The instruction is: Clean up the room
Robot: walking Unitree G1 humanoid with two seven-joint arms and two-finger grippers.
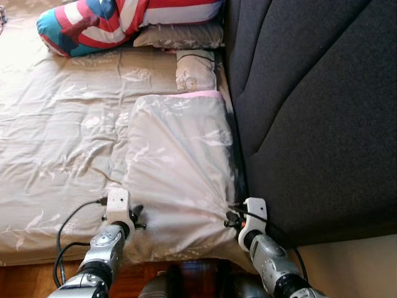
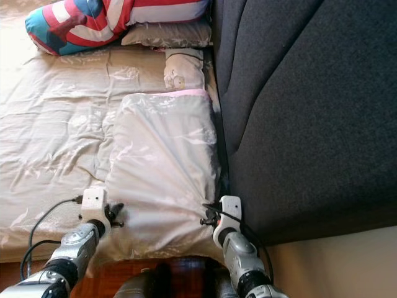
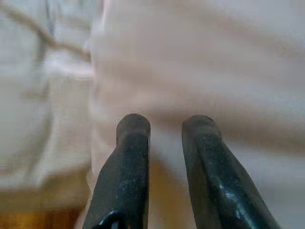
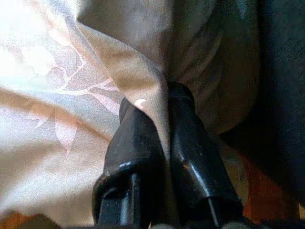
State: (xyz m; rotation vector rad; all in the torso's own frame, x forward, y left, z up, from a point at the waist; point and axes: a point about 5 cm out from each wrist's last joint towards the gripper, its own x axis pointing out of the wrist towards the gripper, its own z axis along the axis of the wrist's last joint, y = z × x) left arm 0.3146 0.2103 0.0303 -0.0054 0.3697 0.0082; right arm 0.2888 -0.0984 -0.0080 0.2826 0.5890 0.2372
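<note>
Two grippers, left gripper (image 1: 138, 217) and right gripper (image 1: 231, 217), on one folded blanket (image 1: 180, 167).

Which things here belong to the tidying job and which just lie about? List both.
In the job: folded beige blanket; right hand, pinching its corner; left hand, at its other near corner.

Lying about: striped pillow; beige pillow; bed sheet; dark headboard.

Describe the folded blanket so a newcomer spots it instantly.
Start at the bed, which runs along the dark grey headboard. The folded blanket lies on the side nearest that headboard, below the striped pillow. Unlike the flat sheet around it, it is a raised beige rectangle with a pink far edge.
</note>
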